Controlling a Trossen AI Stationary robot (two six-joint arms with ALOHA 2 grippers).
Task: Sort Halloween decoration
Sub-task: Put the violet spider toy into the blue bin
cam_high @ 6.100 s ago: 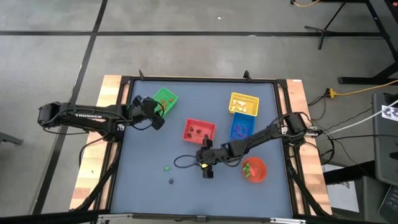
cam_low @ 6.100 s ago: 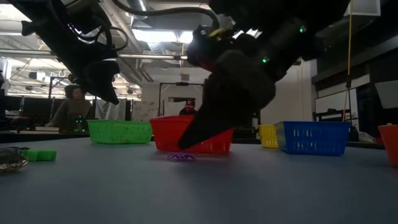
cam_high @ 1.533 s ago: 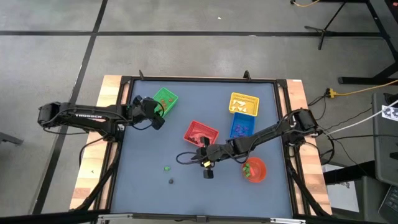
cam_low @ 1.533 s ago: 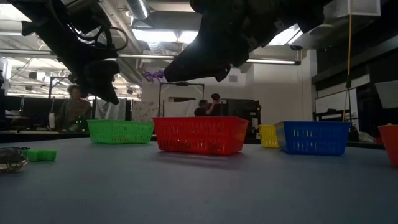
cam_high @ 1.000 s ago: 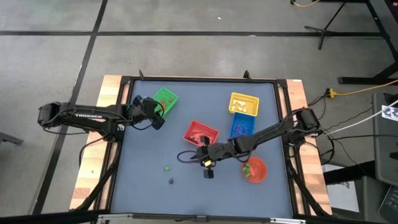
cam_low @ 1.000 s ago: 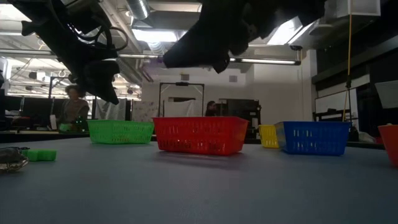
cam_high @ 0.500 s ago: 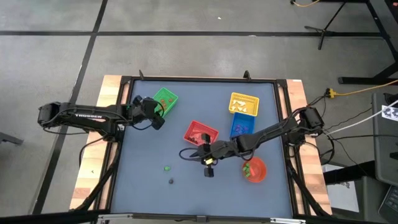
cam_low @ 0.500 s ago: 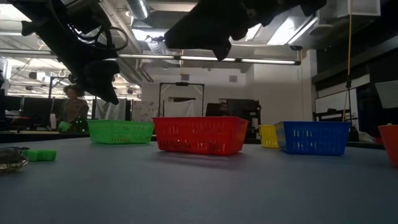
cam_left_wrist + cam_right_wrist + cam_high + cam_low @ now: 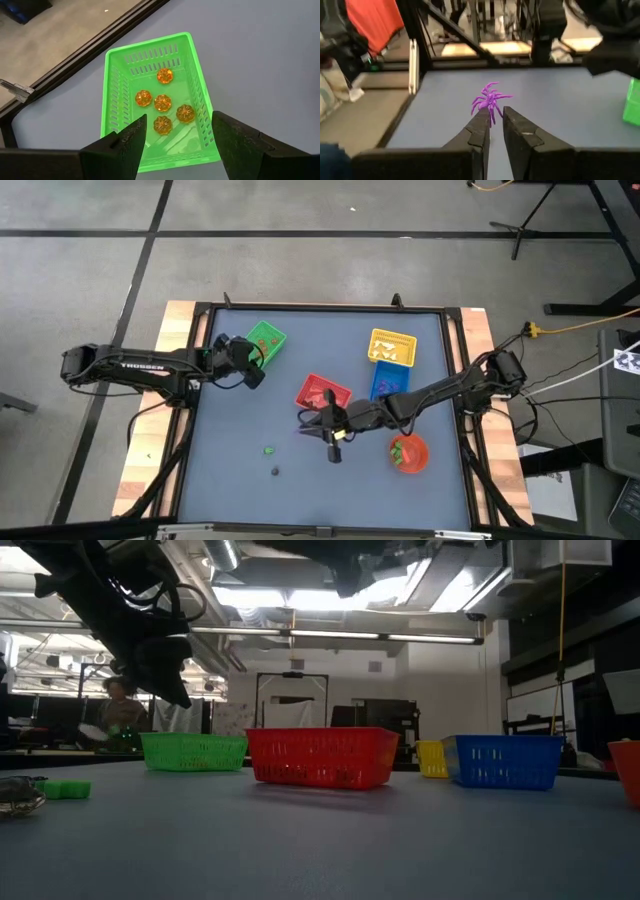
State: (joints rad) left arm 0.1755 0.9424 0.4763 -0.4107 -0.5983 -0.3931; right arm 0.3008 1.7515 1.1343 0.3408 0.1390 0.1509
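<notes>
High view: on the grey-blue desk [image 9: 240, 490] the right gripper [image 9: 312, 423] sits at frame centre, just below the square red plastic basket [image 9: 322, 392]. The left gripper [image 9: 254, 366] waits in the upper left beside the square green plastic basket [image 9: 265, 338]. A yellow basket [image 9: 391, 346] and a blue basket [image 9: 388, 384] stand right of centre, a round red bowl [image 9: 408, 453] lower right. Two loose trinkets, one green [image 9: 268, 449] and one dark [image 9: 274, 472], lie lower left of centre.

Low view: the red basket stands mid-frame; the right arm is only a dark mass along the top edge.

Left wrist view: the left jaws stand wide apart, holding nothing, over the green basket with five small orange pumpkin trinkets [image 9: 163, 102] inside.

Right wrist view: at frame centre the right jaws are nearly closed, pinching a small purple plastic spider [image 9: 490, 100] in the air above the desk. It looks very light, with thin bendy legs; a hold on the body seems safer than on the legs, which may slip.
</notes>
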